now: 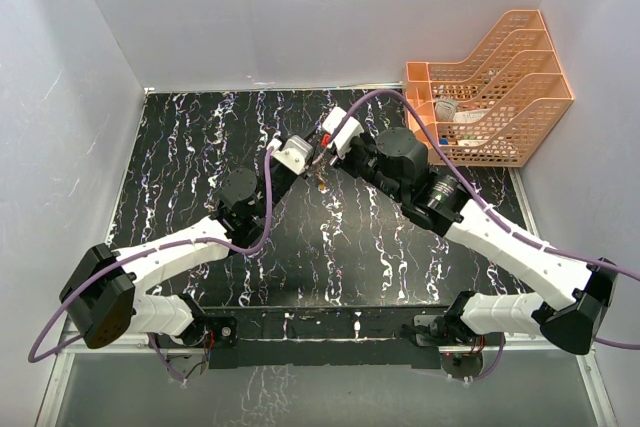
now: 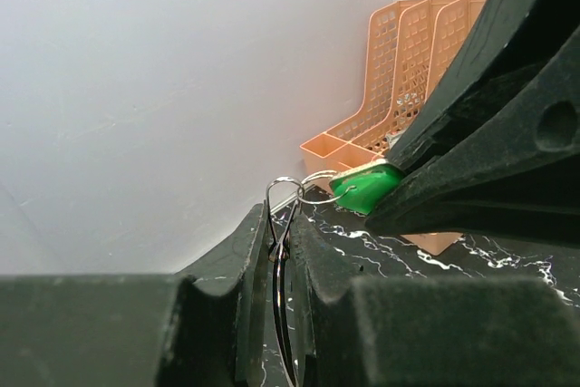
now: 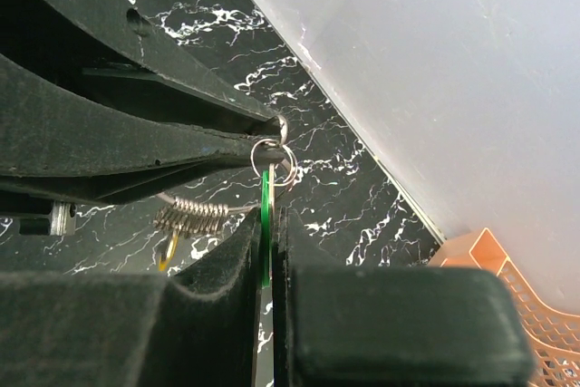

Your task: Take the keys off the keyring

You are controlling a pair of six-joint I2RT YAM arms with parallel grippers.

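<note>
I'm seeing the left gripper (image 2: 281, 224) clamping the keyring (image 2: 279, 189), its jaws nearly closed. The ring is standing edge-on in that wrist view, its plane running up between the fingers. The right gripper (image 3: 269, 221) is pinching the green key (image 3: 266, 197) with its jaws nearly closed, and the key's long axis is lying along the fingers, pointing at the left fingertips. Both are meeting above the table (image 1: 200, 147), midway along its far edge. The right wrist view is showing a coil (image 3: 195, 217) and a yellow key (image 3: 170, 253) hanging off the ring — hidden from the left wrist. The top view is giving only a brownish cluster of keys (image 1: 320, 183) dangling.
</note>
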